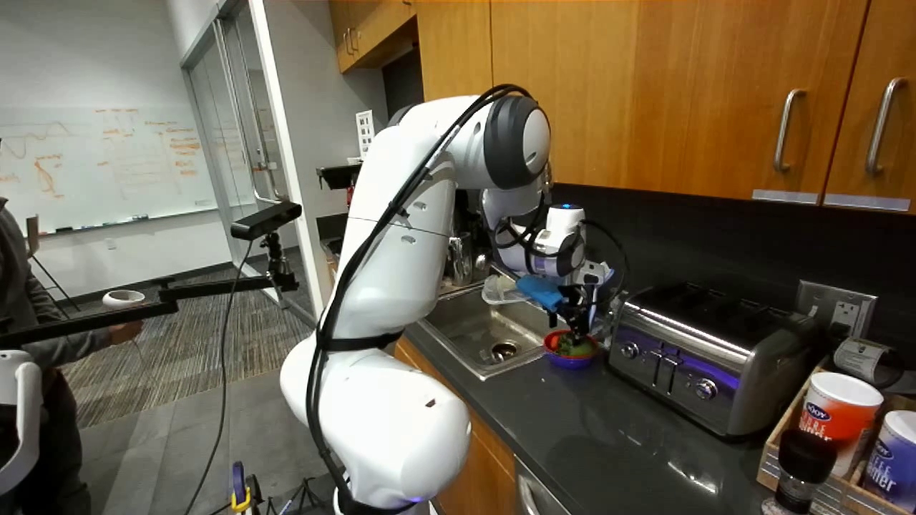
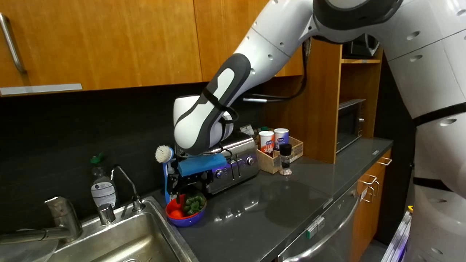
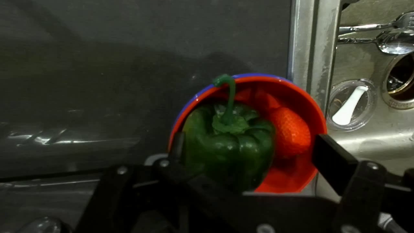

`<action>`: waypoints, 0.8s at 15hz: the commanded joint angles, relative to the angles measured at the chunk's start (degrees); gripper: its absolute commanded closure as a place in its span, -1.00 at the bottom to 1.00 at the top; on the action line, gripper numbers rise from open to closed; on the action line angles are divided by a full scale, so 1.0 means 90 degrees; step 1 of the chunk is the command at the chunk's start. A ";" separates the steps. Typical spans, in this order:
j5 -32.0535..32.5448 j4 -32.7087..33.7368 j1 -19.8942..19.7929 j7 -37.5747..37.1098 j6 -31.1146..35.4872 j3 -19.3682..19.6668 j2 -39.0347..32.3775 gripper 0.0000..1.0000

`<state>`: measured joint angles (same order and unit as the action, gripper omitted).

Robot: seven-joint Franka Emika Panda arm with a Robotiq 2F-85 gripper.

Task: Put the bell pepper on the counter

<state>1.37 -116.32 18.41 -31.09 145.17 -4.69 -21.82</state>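
Observation:
The green bell pepper (image 3: pixel 226 145) sits in a bowl (image 3: pixel 284 181), red inside and blue outside, stem up in the wrist view. It also shows in both exterior views (image 1: pixel 574 347) (image 2: pixel 193 204). The bowl stands on the dark counter (image 2: pixel 255 218) beside the sink. My gripper (image 3: pixel 254 150) is open over the bowl. One finger is at the pepper's left side, over the bowl's rim; the other is apart from the pepper, past the orange fruit at the opposite rim. Whether the near finger touches the pepper I cannot tell. The pepper's lower part is hidden by the gripper.
An orange-red fruit (image 3: pixel 291 132) lies in the bowl against the pepper. The steel sink (image 1: pixel 494 372) borders the bowl on one side. The silver toaster (image 1: pixel 680 365) stands close on the other. A blue-handled brush (image 2: pixel 165 171) stands behind the bowl. A wooden box (image 2: pixel 269 162) holds canisters.

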 commanded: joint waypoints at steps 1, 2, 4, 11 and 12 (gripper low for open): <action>0.0258 0.0004 0.0159 -0.0278 0.0207 0.0164 -0.0049 -1.00; 0.0303 0.0017 0.0169 -0.0309 0.0238 0.0183 -0.0079 -1.00; 0.0333 0.0029 0.0184 -0.0357 0.0266 0.0201 -0.0120 -1.00; 0.0447 0.0052 0.0229 -0.0444 0.0330 0.0296 -0.0172 -0.49; 0.0443 0.0047 0.0223 -0.0439 0.0337 0.0308 -0.0165 -0.39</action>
<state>3.73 -116.30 19.40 -33.25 147.44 -3.17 -23.12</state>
